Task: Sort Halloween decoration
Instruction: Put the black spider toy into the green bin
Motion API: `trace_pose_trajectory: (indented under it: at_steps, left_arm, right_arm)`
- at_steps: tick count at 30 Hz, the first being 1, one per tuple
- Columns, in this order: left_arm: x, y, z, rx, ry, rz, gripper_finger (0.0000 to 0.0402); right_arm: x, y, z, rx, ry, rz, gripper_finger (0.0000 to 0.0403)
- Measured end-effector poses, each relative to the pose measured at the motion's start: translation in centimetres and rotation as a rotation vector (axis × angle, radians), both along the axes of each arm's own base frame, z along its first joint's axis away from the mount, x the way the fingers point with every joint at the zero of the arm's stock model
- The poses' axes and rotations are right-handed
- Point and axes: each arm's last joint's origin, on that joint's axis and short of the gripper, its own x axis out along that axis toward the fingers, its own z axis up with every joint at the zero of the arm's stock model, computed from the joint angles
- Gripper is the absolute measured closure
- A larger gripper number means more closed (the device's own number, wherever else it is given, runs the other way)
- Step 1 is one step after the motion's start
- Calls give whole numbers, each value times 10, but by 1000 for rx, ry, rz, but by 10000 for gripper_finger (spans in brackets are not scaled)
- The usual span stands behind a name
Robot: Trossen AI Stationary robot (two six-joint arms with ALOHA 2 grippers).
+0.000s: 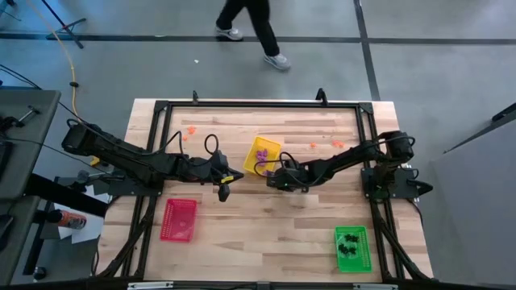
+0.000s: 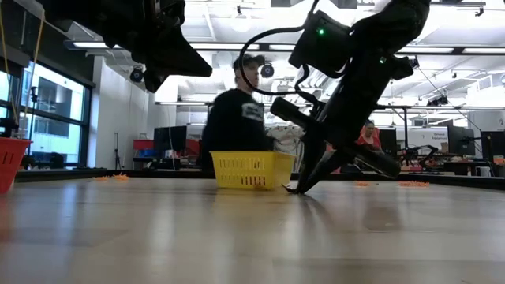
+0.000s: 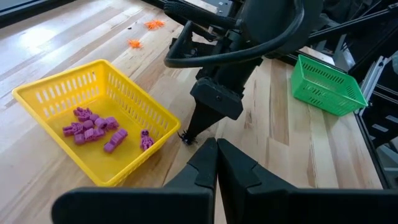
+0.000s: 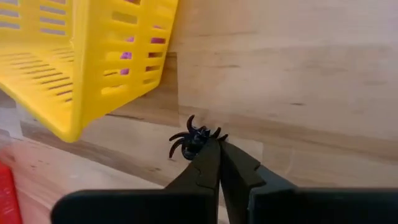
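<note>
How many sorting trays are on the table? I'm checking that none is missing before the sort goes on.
3: the yellow tray at the table's middle beside the right gripper, the red tray near the left front, the green tray at the right front.

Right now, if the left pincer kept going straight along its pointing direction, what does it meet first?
Probably the right pincer, tip down on the table at a black spider trinket beside the yellow tray. The left pincer aims right at it, though the depth between them is hard to judge.

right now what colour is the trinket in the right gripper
Black trinket, clearest in the right wrist view.
</note>
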Motion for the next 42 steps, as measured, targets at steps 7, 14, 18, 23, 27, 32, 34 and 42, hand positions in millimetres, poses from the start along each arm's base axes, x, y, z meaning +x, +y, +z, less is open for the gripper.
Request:
trace_pose_trajectory:
  at_steps: [7,14,18,23,27,32,34,42]
  left_arm:
    - [0,0,0,-1,0,0,401]
    - [-1,-2,2,-33,-1,-87,401]
    - [-4,-5,8,-74,-24,-167,401]
    - [-13,-4,24,-89,-91,-197,401]
    - [-20,-2,35,-69,-140,-178,401]
    - [-23,0,39,-57,-165,-137,401]
    - [-23,1,39,-57,-166,-133,402]
    - [-21,0,37,-72,-153,-126,401]
  right_arm:
    - [-1,8,1,-59,-1,24,400]
    - [-8,24,16,-123,-11,182,402]
    - [-12,38,47,-202,-109,369,402]
    - [-22,47,100,-436,-299,587,403]
    - [-33,43,131,-493,-403,574,403]
    - [-42,32,124,-341,-308,401,402]
    - [-42,30,109,-240,-219,346,398]
    - [-14,17,46,-33,-79,281,305]
